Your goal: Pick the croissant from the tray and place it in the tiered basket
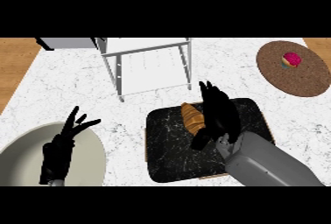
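A golden-brown croissant point(191, 117) lies on the black marbled tray point(169, 153), near its far edge. My right hand point(218, 114) is over the tray, right beside the croissant's right side. Its fingers are straight and point away from me. The thumb reaches down along the croissant's near end, and part of the pastry is hidden behind the hand. The white tiered basket point(150, 65) stands just beyond the tray, at the far middle of the counter. My left hand point(59, 148) rests open at the lower left, fingers up, above a pale bowl.
A large pale bowl point(90, 162) sits at the lower left. A round brown cork mat point(304, 74) holding a small pink and orange object point(291, 59) lies at the far right. Wood surface borders the white marble counter on the left and right.
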{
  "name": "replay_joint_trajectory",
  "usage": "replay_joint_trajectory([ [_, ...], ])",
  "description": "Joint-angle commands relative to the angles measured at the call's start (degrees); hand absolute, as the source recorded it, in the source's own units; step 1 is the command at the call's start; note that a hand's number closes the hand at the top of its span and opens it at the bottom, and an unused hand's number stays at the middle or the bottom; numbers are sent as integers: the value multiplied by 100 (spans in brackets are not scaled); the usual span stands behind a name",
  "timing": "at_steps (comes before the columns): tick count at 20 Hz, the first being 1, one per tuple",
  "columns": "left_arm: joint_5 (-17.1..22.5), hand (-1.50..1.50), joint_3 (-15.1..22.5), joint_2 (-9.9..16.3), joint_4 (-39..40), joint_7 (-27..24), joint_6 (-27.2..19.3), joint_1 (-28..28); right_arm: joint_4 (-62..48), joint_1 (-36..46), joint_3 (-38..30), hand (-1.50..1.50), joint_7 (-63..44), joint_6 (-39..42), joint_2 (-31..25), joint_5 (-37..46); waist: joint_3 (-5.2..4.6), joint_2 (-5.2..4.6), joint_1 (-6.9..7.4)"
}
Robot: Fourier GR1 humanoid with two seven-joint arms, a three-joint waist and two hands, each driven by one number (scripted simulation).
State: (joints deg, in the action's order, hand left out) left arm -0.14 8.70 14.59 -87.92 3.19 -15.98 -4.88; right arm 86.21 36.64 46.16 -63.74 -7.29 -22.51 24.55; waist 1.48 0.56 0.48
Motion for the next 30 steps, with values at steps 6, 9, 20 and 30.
replay_joint_trajectory([
  [6,196,0,126,-242,225,52,168,-247,-646,173,-15,-150,-893,821,512,-104,-160,-60,-6],
  [9,90,0,93,-472,449,194,-110,102,-672,220,-26,-150,-1009,1047,642,-198,-161,-60,-108],
  [20,103,0,159,-523,459,-37,43,-123,-1660,418,-353,-150,-663,1126,1148,-190,-160,-74,-41],
  [30,138,0,48,-469,476,-186,121,-232,-2064,157,-704,-150,-286,1160,1179,-230,-156,-72,-43],
])
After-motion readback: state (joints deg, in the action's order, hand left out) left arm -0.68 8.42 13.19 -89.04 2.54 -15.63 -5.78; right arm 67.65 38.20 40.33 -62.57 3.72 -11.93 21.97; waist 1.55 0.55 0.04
